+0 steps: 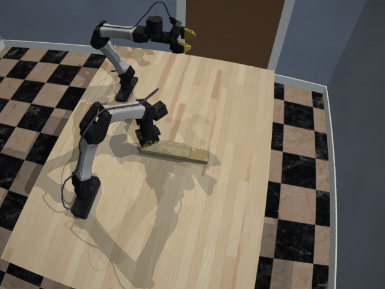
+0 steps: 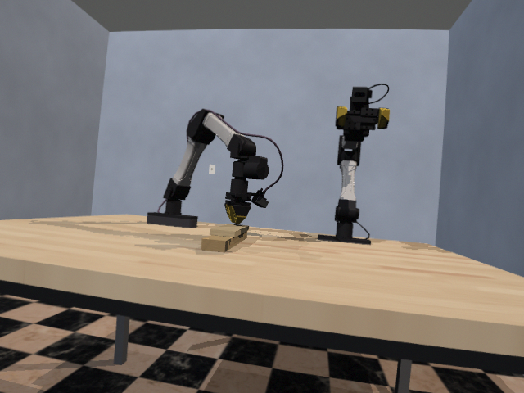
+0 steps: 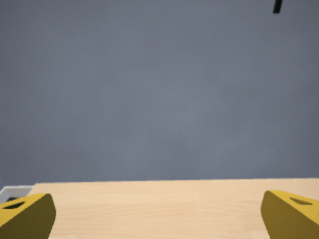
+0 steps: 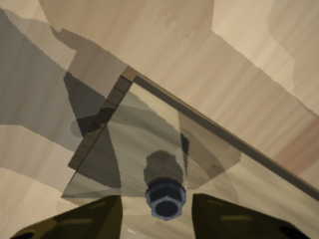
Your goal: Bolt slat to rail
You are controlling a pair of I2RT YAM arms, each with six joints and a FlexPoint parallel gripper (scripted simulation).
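Observation:
The slat lies flat on the rail, whose bare end shows beyond the slat. The dark hexagonal nut stands above the slat near one end. It appears to sit around the bolt's top; how far down it is and whether it presses on the slat cannot be told. My right gripper points down with its fingers partly open, one on each side of the nut, with small gaps. My left gripper is wide open and empty, high at the back.
The wooden table carries both arm bases at one side. The left arm stands well away from the slat. A purple cable loops along the right arm. Arm shadows cross the slat and table.

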